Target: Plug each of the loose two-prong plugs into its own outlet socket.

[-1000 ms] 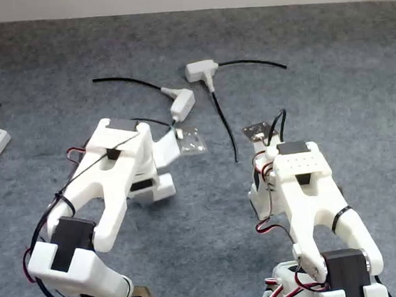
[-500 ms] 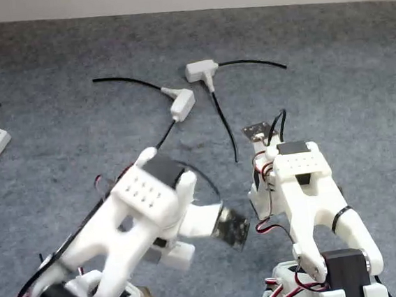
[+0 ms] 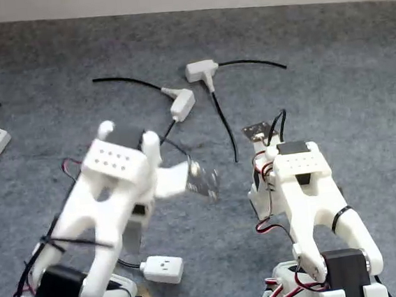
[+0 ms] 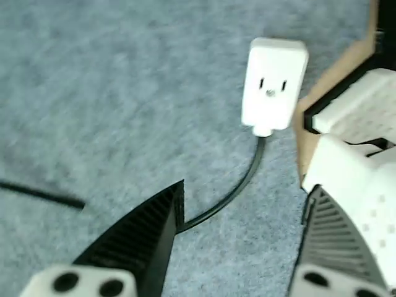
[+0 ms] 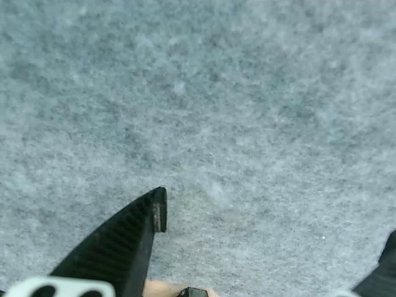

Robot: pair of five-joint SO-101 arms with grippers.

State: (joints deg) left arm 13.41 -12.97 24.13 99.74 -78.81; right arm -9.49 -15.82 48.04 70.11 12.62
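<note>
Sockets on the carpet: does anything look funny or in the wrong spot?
One white socket lies right beside the base of the left arm, far from the T-shaped white piece at the far side. Nothing looks broken.

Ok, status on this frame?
Left gripper open, empty. Right gripper open, empty. Outlet socket by left arm base, slots empty. Nothing blocks it.

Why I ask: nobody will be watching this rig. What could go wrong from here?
1. The outlet socket lies close to the left arm's base, and its cable curls toward that arm. A swing could snag the cable or drag the socket.
2. The two plugs lie near each other with loose cords. The open left gripper may shift one while grasping the other.
</note>
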